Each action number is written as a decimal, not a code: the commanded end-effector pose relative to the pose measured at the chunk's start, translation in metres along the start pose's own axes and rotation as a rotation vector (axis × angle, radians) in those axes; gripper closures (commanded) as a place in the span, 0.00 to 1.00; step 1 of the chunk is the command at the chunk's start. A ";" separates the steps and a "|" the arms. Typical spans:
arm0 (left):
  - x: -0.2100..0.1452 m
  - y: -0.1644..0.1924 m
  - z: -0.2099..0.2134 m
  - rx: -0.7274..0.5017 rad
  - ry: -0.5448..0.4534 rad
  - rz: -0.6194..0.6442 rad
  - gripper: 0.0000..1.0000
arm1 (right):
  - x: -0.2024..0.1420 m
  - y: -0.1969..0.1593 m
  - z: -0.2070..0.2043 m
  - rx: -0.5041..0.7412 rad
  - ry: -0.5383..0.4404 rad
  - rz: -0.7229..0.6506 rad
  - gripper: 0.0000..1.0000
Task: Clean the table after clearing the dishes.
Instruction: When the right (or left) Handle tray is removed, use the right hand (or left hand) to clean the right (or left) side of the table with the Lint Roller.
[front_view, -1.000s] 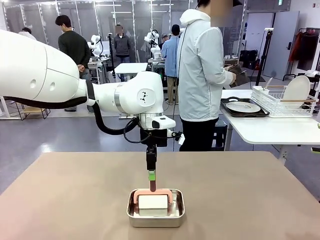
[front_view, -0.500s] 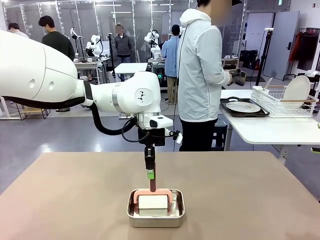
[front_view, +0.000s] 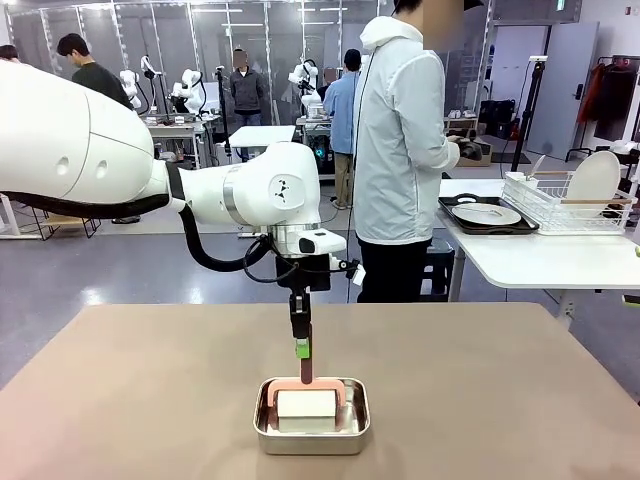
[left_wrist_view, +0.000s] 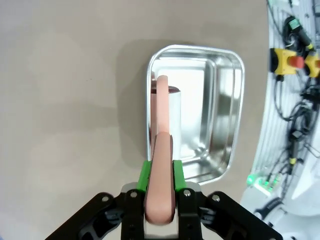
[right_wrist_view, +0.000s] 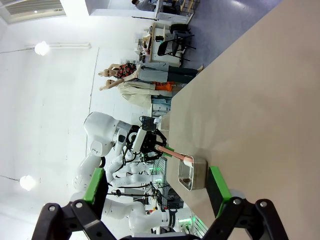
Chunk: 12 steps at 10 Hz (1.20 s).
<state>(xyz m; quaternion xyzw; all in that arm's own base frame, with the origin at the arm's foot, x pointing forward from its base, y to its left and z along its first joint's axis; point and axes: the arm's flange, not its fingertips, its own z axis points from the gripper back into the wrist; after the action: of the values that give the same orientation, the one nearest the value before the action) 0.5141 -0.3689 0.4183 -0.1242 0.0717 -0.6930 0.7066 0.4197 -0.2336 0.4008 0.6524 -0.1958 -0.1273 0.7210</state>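
The taupe table (front_view: 120, 400) carries a small steel pan (front_view: 311, 428) near its front middle. A white roller (front_view: 308, 404) rests in the pan, its pink handle (front_view: 305, 368) standing upright. My left gripper (front_view: 302, 349) hangs over the pan, shut on that handle. From the left wrist, the green pads (left_wrist_view: 145, 175) clamp the pink handle (left_wrist_view: 161, 190) above the pan (left_wrist_view: 220, 115). My right gripper (right_wrist_view: 156, 192) is open with nothing between its fingers, off to the side of the table (right_wrist_view: 260, 100). One of the dishes, a white plate (front_view: 487, 214), lies on a dark tray on the side table.
A person in a light jacket (front_view: 400, 150) stands at the far edge, turned toward a smaller white table (front_view: 540, 262) at the right. On it stands a wire rack (front_view: 560, 205) with a plate (front_view: 594, 178) upright in it. The person's hands hold a dark object (front_view: 475, 152).
My left gripper has stayed in place with the handle still in it. The person's hands have moved a little over the white table.
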 end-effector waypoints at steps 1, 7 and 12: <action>-0.020 -0.041 0.043 0.068 -0.083 0.097 0.82 | -0.001 0.003 0.000 0.004 0.004 0.006 0.00; -0.152 -0.112 0.133 0.235 -0.599 0.597 0.82 | -0.001 0.003 0.000 0.004 0.004 0.006 0.00; -0.232 -0.094 0.114 0.256 -0.728 0.761 0.82 | -0.001 0.003 0.000 0.004 0.004 0.006 0.00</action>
<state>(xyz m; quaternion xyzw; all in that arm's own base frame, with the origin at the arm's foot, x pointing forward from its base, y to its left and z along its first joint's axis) 0.4663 -0.1153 0.5363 -0.2536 -0.2024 -0.2009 0.9243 0.4195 -0.2338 0.4009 0.6526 -0.1959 -0.1272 0.7208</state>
